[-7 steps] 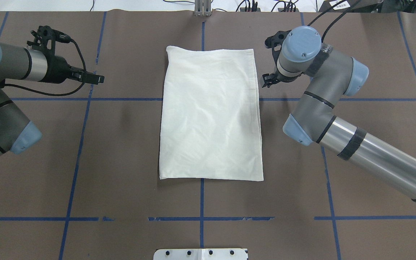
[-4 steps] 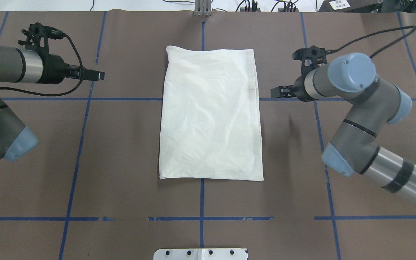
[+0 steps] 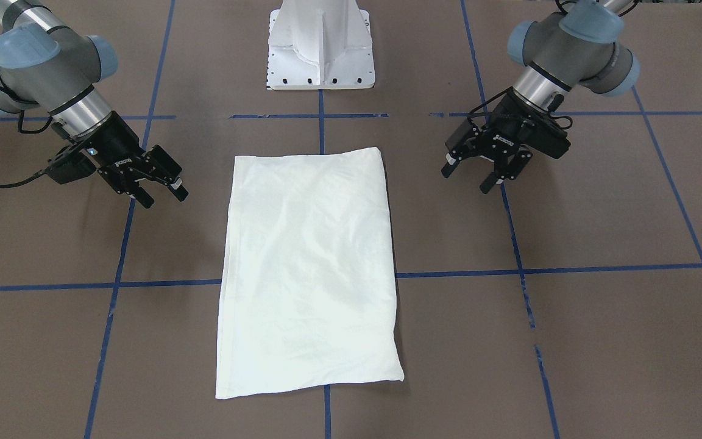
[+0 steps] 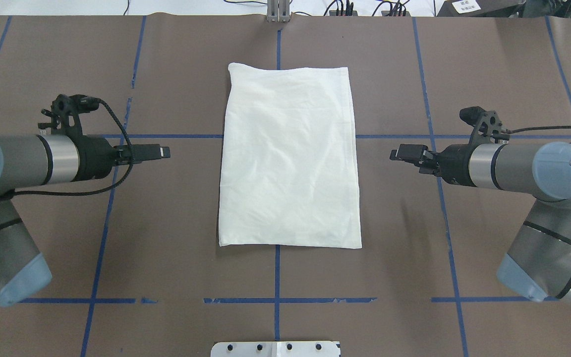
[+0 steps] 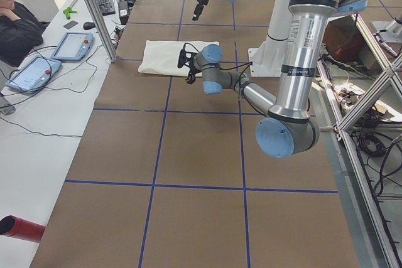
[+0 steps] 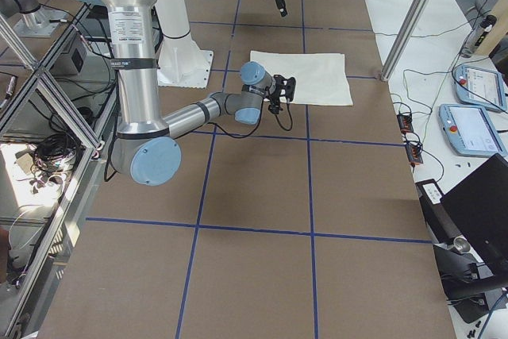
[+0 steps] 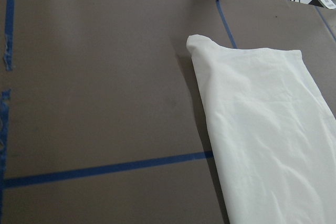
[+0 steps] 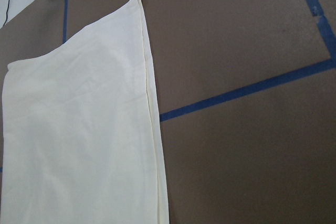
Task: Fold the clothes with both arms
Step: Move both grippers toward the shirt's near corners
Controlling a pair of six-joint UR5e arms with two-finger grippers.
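Closest to the robot stands the white pedestal base (image 4: pixel 275 348). Just beyond it, on the brown-covered table (image 4: pixel 42 238), the shirt (image 4: pixel 288 158) begins. It lies flat, folded down to a plain cream rectangle with no print showing, and it straddles the blue centre tape line (image 4: pixel 276 275). Its long axis runs straight away from the robot, with one short hem nearest and the other far out toward the table's back edge.

Further out, on either side of the long edges, the two grippers hang above the table and touch nothing. The left gripper (image 4: pixel 165 151) points inward at the shirt's left long edge and the right gripper (image 4: pixel 394 152) at the right one. The cloth therefore lies straight ahead of both sets of jaws, between them. Seen from across the table, both pairs of fingers are spread apart and empty. In the overhead view the right gripper sits a little nearer its edge than the left, though neither is close.

Farthest out, the left wrist camera shows the shirt's far left corner slightly rolled up.

My judgement is that the next fold is crosswise, end over end. Each arm would take the corner on its own side, so the jaws must drop and travel along the long edge to reach it
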